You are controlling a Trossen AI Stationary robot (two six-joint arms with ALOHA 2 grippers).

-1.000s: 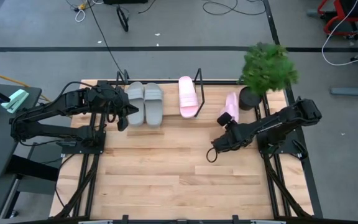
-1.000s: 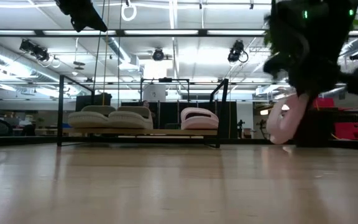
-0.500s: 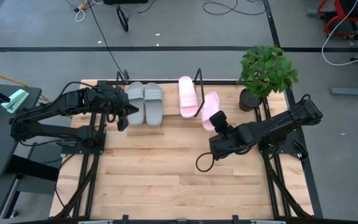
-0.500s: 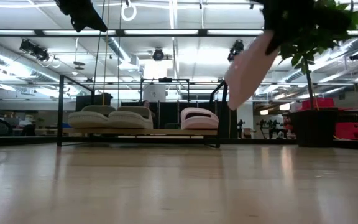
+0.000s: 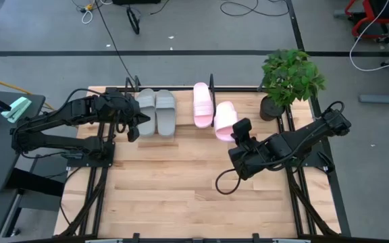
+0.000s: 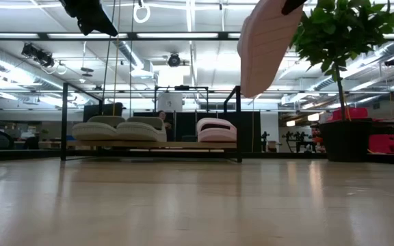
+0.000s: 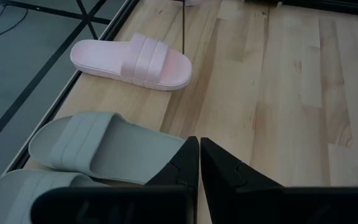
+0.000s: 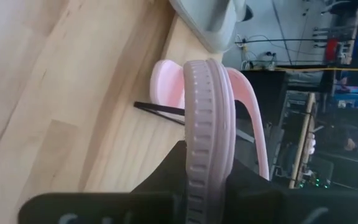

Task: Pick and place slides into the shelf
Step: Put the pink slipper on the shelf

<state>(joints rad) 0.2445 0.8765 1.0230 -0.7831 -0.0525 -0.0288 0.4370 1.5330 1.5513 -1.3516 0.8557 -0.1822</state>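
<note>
We see the right end effector (image 5: pixel 237 131) clamped on a pink slide (image 5: pixel 224 120), held in the air just beside the shelf's (image 5: pixel 212 84) right looped end. The shelf, at the counter's (image 5: pixel 181 189) far edge, holds two grey slides (image 5: pixel 157 111) and one pink slide (image 5: pixel 203 104). The left end effector (image 5: pixel 135 128) is closed, empty, by the grey pair.

I see a pale wooden plank table (image 5: pixel 181 182) on a grey concrete floor (image 5: pixel 201 67) crossed by dark lines. A leafy green potted plant (image 5: pixel 289 77) stands at the table's far right corner. Beyond the table, loose cables (image 5: pixel 242 8) lie on the floor; long ceiling striplights (image 6: pixel 156 35) glow overhead.
</note>
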